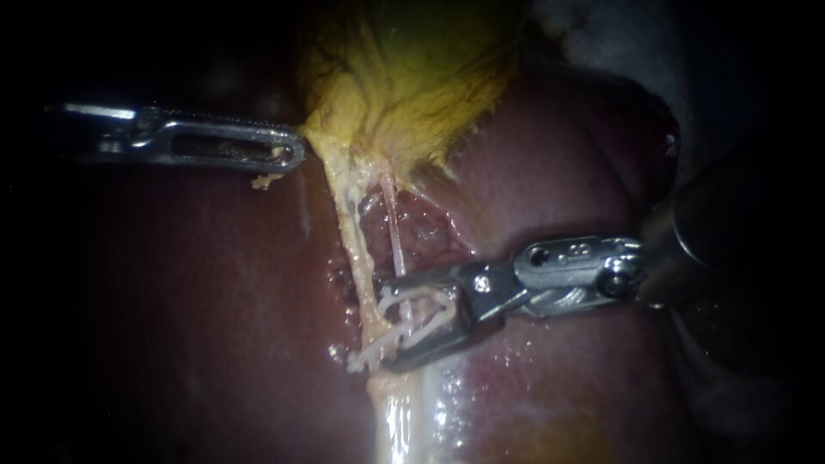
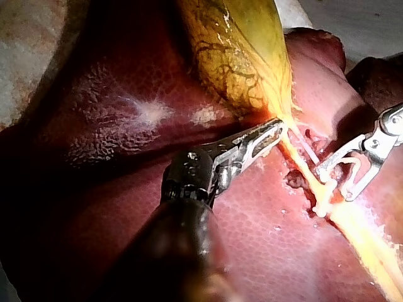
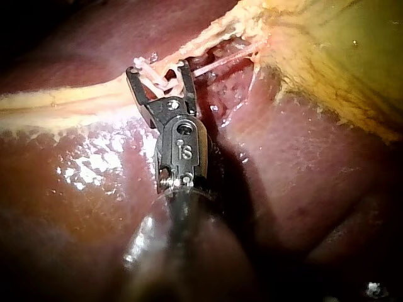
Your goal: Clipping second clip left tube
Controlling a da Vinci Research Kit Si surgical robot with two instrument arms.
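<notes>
Status: second clip not yet closed.

Right instrument [image 1: 385, 325]: its pincer stands wide apart with 1 open white clip [image 1: 417, 295] seated in it, a leg along each half. The left tube [image 1: 354, 249], the thicker pale cord running down from the gallbladder [image 1: 412, 77] over the liver [image 1: 215, 301], lies in the mouth of that pincer near the tips.

Left to do, as I judge it: squeeze the clip closed on the tube, then release.

A white lump [image 1: 359, 352] on the tube just beside the lower tip looks like a clip already set; cannot confirm.

Left instrument [image 1: 295, 153]: pincer closed flat on the gallbladder's edge, which looks drawn taut toward it.

Count: 2 instruments; 2 tubes (left tube, thinner right tube [image 1: 393, 228]); 1 clip certain, 1 probable; 1 gallbladder; 1 liver.
</notes>
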